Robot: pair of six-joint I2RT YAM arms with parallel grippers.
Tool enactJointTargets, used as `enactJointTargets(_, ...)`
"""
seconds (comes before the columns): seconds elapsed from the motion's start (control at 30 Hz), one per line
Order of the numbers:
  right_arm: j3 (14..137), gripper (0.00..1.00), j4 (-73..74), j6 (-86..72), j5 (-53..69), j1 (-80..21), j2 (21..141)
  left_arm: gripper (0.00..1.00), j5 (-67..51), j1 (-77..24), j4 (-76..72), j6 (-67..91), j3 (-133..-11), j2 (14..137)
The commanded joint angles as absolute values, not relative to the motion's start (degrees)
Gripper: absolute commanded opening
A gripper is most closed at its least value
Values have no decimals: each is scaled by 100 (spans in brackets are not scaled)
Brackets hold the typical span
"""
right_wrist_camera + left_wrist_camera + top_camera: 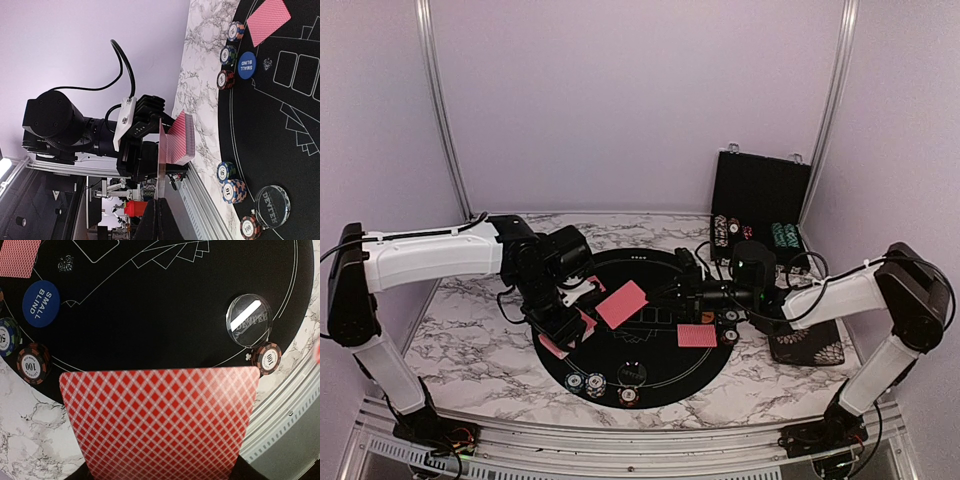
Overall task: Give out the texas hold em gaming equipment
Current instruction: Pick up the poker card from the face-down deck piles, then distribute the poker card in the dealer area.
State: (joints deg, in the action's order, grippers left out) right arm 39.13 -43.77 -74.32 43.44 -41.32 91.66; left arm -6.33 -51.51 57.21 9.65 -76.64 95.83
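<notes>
My left gripper [570,316] is shut on a deck of red-backed cards [160,425], which hides its fingertips in the left wrist view. The deck also shows in the right wrist view [181,137], held above the mat's left edge. My right gripper [161,212] is shut on the edge of a single red-backed card [621,303], held level just right of the deck. Another card [697,335] lies face down on the round black mat [650,355]. Chips [586,383] and a clear dealer button [249,320] sit at the mat's near edge. A blue small blind button [41,303] lies beside more chips [33,364].
The open black chip case [760,200] stands at the back right with chip rows inside. A floral black pad [808,346] lies under the right arm. Marble tabletop [470,340] surrounds the mat. A metal rail [620,440] runs along the near edge.
</notes>
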Motion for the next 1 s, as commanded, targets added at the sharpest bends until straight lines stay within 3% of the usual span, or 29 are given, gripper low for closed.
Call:
enactJointTargets(0.0, 3763, 0, -4220, -7342, 4399, -3964, 8848, 52, -580, -5090, 5660, 960, -7596, 9365)
enactJointTargets(0.97, 3568, 0, -3476, -6667, 4342, -3792, 8756, 52, -562, -4913, 5651, 956, -7460, 9157)
